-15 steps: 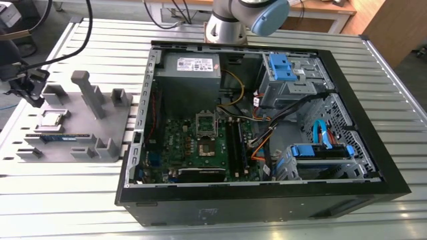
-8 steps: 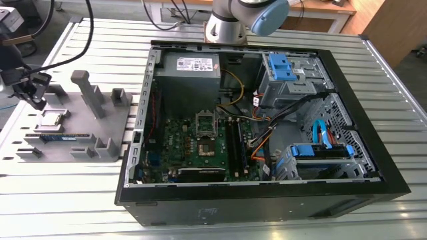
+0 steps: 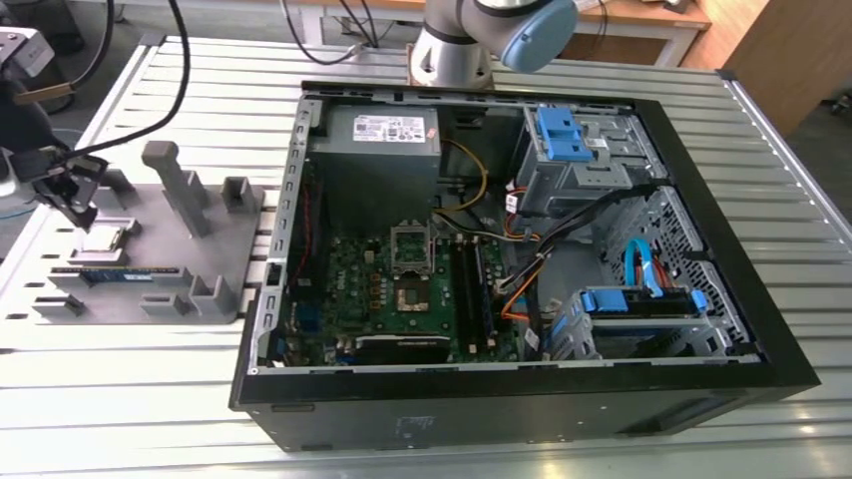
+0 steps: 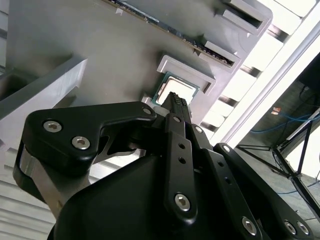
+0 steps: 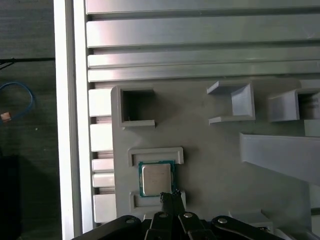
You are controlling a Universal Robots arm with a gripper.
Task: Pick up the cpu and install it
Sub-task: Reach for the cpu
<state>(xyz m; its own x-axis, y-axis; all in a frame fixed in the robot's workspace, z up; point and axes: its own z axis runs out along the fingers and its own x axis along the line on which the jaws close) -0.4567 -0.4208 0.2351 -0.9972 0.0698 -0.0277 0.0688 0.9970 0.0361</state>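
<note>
cpu [image 5: 156, 179] lies flat in its pocket on the grey tray [image 5: 210, 165], not picked yet. Risk: hand [image 5: 170, 196] has its fingers pressed together over the cpu's edge, so pushing down like this would likely jab or skid it. Hand points steeply down at the tray.

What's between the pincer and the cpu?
Nothing. In the first wrist view the pincer hangs right at the edge of the cpu, which lies uncovered in its grey holder. They do not touch.

Robotics lab, slatted aluminium workbench [image 3: 745, 180], opened desktop computer case [image 3: 533, 399], grey fixture tray [image 3: 226, 249]
</note>
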